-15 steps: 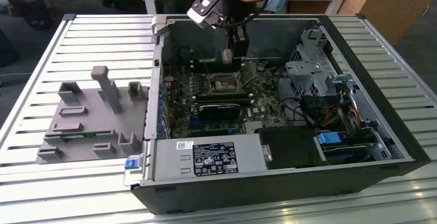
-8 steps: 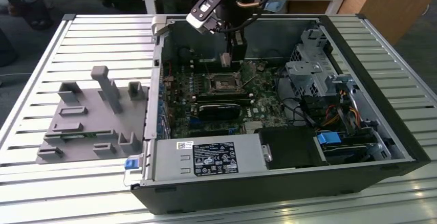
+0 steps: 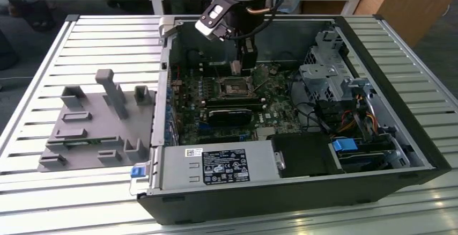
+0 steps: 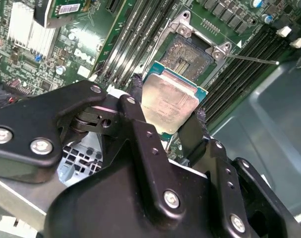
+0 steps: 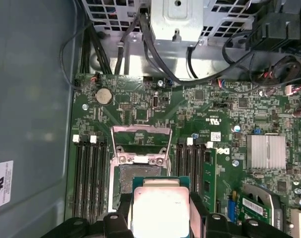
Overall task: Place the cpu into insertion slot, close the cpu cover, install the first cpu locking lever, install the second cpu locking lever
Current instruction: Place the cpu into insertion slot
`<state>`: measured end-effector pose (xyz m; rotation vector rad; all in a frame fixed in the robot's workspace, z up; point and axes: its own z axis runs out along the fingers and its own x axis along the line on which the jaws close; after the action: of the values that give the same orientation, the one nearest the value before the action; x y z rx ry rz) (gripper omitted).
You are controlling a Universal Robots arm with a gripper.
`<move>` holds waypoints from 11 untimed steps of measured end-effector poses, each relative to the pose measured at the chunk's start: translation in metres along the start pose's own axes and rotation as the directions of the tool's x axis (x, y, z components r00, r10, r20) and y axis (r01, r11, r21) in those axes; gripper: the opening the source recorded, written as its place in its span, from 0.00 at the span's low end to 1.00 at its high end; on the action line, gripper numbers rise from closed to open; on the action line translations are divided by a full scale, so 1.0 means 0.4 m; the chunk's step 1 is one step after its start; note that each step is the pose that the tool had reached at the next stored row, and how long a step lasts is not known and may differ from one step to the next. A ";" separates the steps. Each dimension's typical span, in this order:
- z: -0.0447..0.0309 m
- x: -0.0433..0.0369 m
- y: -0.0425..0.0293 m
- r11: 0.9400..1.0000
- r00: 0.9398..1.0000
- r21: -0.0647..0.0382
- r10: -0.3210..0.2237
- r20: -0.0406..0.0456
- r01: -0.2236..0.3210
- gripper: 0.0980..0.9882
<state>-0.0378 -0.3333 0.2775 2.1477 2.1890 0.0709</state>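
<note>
The small square silver-topped cpu (image 4: 169, 101) sits clamped between the arm's black jaws, poised near the square black insertion slot (image 4: 190, 54), upper centre of the exterior view. The silvery cpu cover (image 5: 140, 130) stands flipped open inside the open black computer case (image 3: 286, 197).

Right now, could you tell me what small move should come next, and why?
Probably ease the cpu across and down toward the slot: the fingers hold it raised and short of the open slot, and the cover stands up.
</note>
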 end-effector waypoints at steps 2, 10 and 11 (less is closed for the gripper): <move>0.009 0.002 -0.002 1.000 1.000 0.000 0.000 0.000 0.000 0.50; 0.042 0.010 -0.008 1.000 1.000 0.000 0.000 0.000 0.000 0.50; 0.046 0.012 -0.009 1.000 1.000 0.000 0.000 0.000 0.000 0.50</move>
<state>-0.0398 -0.3290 0.2590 2.1477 2.1891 0.0710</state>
